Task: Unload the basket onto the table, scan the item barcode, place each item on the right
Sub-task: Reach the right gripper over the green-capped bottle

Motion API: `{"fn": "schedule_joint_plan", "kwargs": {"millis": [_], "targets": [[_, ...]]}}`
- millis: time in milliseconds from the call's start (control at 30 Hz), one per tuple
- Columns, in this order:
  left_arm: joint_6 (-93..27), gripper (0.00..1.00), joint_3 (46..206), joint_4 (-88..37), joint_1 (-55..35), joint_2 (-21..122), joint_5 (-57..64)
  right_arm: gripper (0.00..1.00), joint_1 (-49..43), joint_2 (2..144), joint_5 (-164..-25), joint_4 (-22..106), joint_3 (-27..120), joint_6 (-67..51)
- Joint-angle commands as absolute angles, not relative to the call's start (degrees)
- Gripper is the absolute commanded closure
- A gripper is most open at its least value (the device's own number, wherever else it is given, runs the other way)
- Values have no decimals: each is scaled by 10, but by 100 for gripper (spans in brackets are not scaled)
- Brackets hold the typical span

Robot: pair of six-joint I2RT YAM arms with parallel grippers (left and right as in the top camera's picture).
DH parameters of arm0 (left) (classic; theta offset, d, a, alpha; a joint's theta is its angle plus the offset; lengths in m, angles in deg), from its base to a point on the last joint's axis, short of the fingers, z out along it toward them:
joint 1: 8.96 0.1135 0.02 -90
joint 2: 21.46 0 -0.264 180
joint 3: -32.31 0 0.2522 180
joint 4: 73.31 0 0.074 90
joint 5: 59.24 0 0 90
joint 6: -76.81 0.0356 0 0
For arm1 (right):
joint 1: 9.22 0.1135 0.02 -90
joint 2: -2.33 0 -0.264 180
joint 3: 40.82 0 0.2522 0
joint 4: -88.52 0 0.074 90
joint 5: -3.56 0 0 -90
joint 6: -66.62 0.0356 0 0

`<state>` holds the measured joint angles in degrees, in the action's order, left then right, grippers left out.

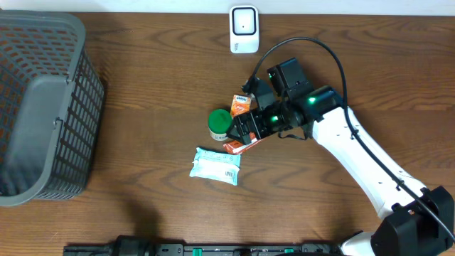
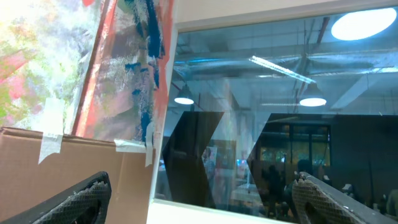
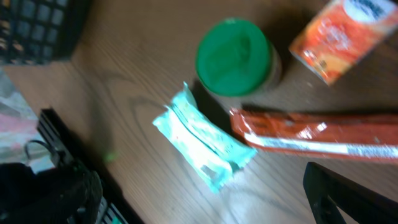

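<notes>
Jaws on the right gripper (image 1: 244,131) stand wide apart in my wrist view, with one finger (image 3: 348,193) at the lower right corner and nothing gripped. It hovers over the red packet (image 1: 238,146), which lies flat on the table (image 1: 142,213). Neither finger touches it. Jaws on the left gripper (image 2: 202,199) are also spread wide and empty. That camera points up at a window (image 2: 280,93) and some cardboard (image 2: 74,168).

A green-lidded jar (image 1: 219,124) sits just beside the packet, and an orange carton (image 1: 242,105) is near its far side. A pale teal wipes pack (image 1: 215,165) lies close by, toward my side. The white scanner (image 1: 244,30) stands at the far table edge, well apart from the packet. A grey basket (image 1: 43,107) is off at the left end.
</notes>
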<state>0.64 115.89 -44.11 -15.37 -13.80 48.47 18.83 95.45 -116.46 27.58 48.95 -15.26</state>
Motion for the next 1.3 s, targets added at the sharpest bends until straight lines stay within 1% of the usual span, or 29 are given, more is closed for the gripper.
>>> {"fn": "schedule_joint_plan", "kwargs": {"millis": [0,100,267,633,700,767,867,1067,1267], "targets": [[15,6,1157,-442,-151,-149,483,1,198,952,-1180,291,490,-102],[15,6,1157,-442,-151,-168,483,1,205,952,-1167,299,494,-83],[15,6,1157,-439,-151,-214,483,1,218,952,-1089,304,511,-43],[15,6,1156,-440,-128,-212,479,1,246,952,-982,290,517,-24],[3,6,1150,-440,-121,-212,479,1,249,952,-965,284,517,-21],[-34,6,1139,-438,-119,-212,479,1,250,952,-948,278,517,-15],[-65,6,1122,-441,-119,-212,479,1,250,952,-940,273,517,-15],[-64,6,1071,-455,-119,-212,479,1,250,952,-937,250,534,3],[-64,6,999,-440,-119,-212,479,1,250,953,-918,203,599,15]]}}
